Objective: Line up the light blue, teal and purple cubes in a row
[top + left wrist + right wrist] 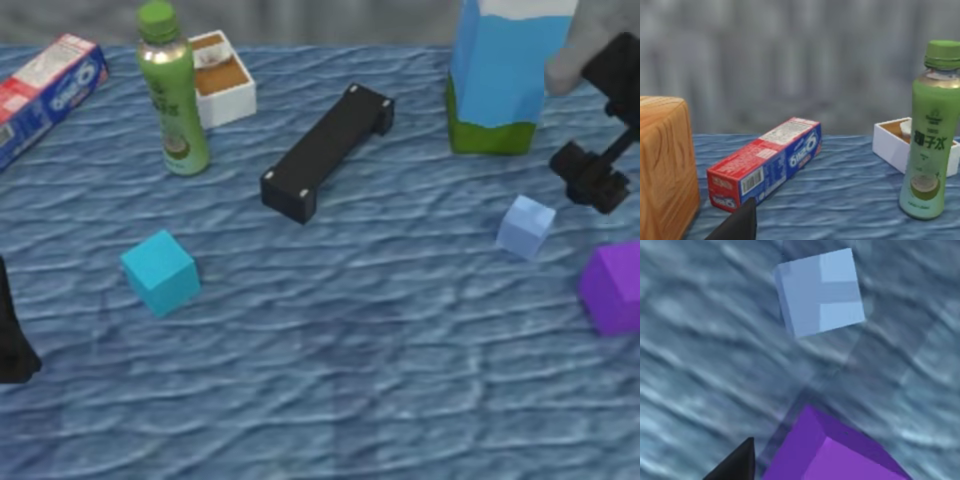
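three cubes lie apart: the light blue [526, 226] near the purple cube [613, 287] at the right edge, the teal [160, 272] far left. between them stands a black bar [327, 151]; behind, a carton [505, 75]. right gripper [593, 180] hovers above; left gripper [12, 345] parked left; fingers' state unclear.

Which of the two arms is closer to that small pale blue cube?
The right. Its gripper hangs just beyond the small pale blue cube, toward the table's right edge; the left gripper sits at the far left edge, across the table.
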